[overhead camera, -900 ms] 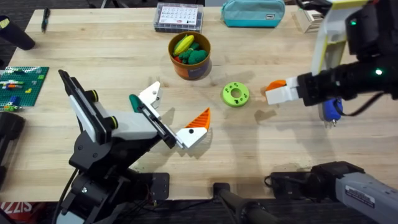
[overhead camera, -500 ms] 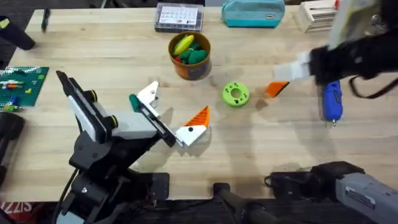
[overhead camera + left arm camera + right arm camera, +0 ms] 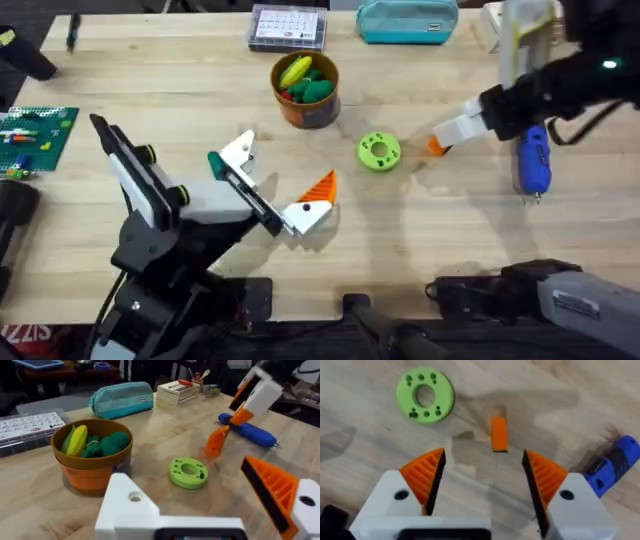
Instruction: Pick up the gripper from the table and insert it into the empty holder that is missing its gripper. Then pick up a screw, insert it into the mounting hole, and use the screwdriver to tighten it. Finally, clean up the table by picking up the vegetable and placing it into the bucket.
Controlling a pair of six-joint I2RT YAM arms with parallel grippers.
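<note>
The lime-green disc [image 3: 379,151] lies flat mid-table, also seen as the disc [image 3: 425,395] in the right wrist view. Behind it stands the orange bucket [image 3: 305,108] with toy pieces inside. At the right lies the blue screwdriver [image 3: 531,160]. A small orange wedge piece [image 3: 436,147] stands between disc and screwdriver. My right gripper [image 3: 452,135] hovers just over it, open, and the wedge piece [image 3: 498,434] lies in line with the gap between its fingers. My left gripper [image 3: 285,168] rests open near the front, holding nothing. The empty holder is my left gripper's bare white finger, and a screw sits in the disc.
A clear parts box [image 3: 288,27] and a teal pouch [image 3: 406,20] sit along the table's far edge. A green brick plate [image 3: 30,140] lies at the far left. Bare wood stretches in front of the disc and screwdriver.
My right gripper swung up and away from the orange wedge, then came back down over it. The wedge, disc and left arm have stayed put.
</note>
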